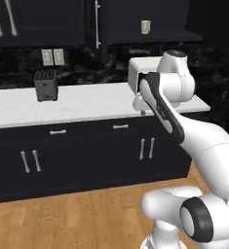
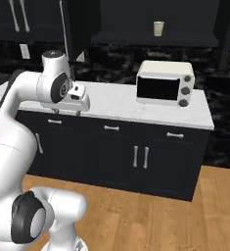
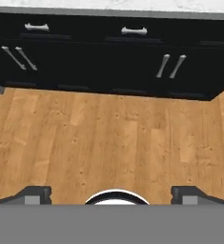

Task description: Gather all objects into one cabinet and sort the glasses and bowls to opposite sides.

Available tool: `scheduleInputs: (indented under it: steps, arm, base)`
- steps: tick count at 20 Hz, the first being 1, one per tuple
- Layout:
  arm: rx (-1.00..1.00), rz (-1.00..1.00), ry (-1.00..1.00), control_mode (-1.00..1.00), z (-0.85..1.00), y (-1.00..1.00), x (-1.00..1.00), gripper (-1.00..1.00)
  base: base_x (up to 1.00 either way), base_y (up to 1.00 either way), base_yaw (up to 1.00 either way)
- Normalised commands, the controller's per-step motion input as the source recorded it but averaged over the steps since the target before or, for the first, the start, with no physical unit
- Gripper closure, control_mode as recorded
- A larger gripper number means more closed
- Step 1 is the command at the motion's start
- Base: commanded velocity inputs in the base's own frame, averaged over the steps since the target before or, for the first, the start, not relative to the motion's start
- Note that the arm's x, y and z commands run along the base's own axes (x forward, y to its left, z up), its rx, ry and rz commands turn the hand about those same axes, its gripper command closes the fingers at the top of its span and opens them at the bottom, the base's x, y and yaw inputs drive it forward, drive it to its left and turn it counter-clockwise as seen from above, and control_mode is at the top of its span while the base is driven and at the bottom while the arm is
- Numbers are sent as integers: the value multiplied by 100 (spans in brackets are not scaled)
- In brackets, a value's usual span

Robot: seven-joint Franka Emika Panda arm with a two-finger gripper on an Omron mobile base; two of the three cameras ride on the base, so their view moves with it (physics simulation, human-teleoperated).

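The gripper (image 2: 78,112) hangs in front of the counter (image 2: 116,103) edge, jaws spread wide, holding nothing — it looks down at the wood floor (image 3: 108,138) and the black base doors. A cream cup (image 2: 158,28) stands on an open shelf above (well apart from the hand). A white microwave (image 2: 165,83) sits below it; a toaster (image 1: 46,85) stands farther left.

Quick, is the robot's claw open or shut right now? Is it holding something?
Claw: open wide, holding nothing, pointing down at the wooden floor.
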Motion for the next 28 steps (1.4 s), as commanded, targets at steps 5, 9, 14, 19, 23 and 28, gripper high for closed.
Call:
scheduleInputs:
  steps: [5, 9, 14, 19, 23, 28]
  arm:
    - [0, 0, 0, 100, 0, 0, 0, -100]
    - [0, 0, 0, 100, 0, 0, 0, -100]
    - [0, 0, 0, 100, 0, 0, 0, -100]
    - [0, 0, 0, 100, 0, 0, 0, -100]
    - [0, 0, 0, 100, 0, 0, 0, -100]
    - [0, 0, 0, 100, 0, 0, 0, -100]
  base:
    - [2, -9, -22]
    - [16, -22, 0]
    - [58, -92, 2]
    - [49, -70, 3]
    - [58, -6, 1]
    - [86, 12, 0]
